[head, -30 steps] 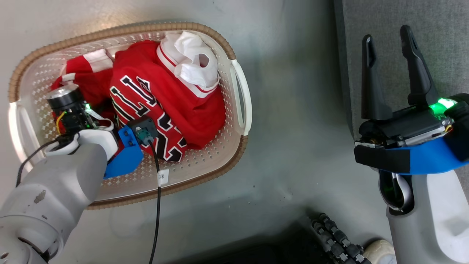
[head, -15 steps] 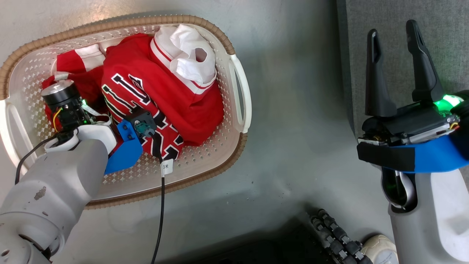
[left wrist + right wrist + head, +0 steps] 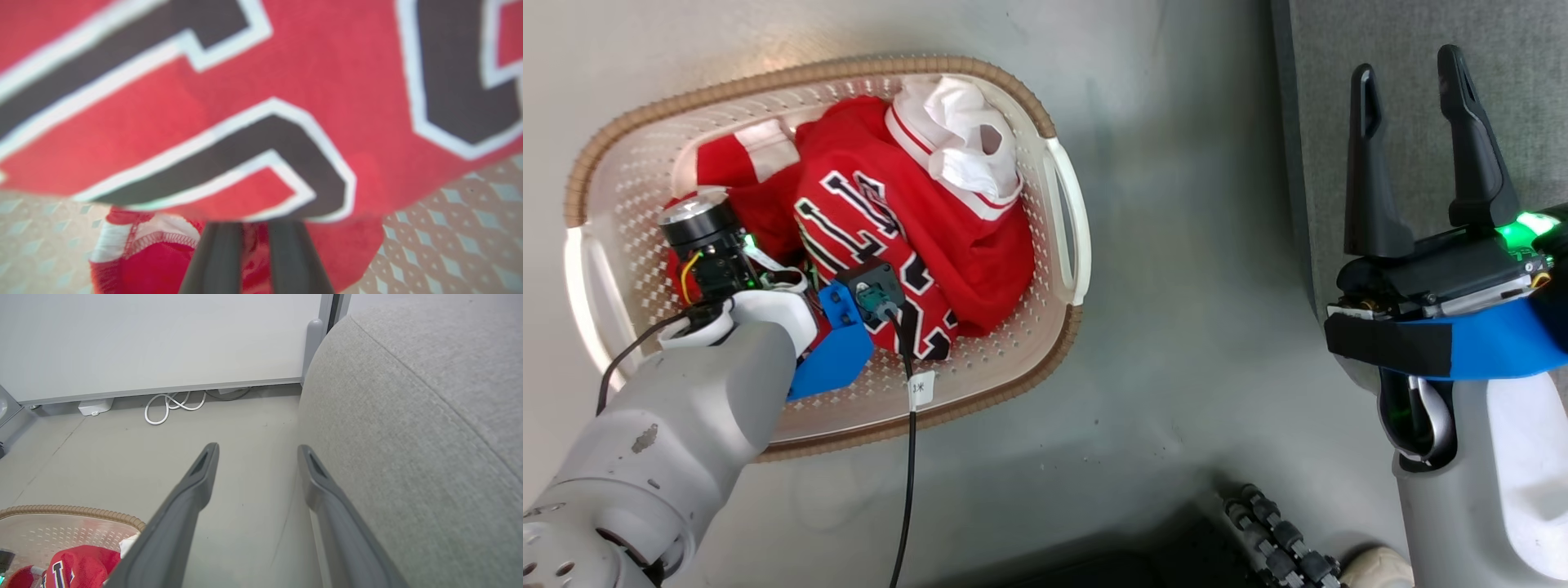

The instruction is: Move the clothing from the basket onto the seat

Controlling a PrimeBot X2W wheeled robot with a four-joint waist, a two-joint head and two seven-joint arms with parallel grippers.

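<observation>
The left gripper (image 3: 255,228) is sitting low in the basket (image 3: 1005,363), fingers nearly together, tips buried under the jersey (image 3: 947,237); I cannot tell whether they are pinching it. The right gripper (image 3: 1407,61) is hovering spread wide, the seat (image 3: 1531,98) just beyond.

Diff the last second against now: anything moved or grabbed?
Mostly the left gripper closed. The left gripper stays down in the jersey inside the basket, fingers nearly shut on its red cloth; nothing lifted yet. The right gripper stays open by the seat.
</observation>
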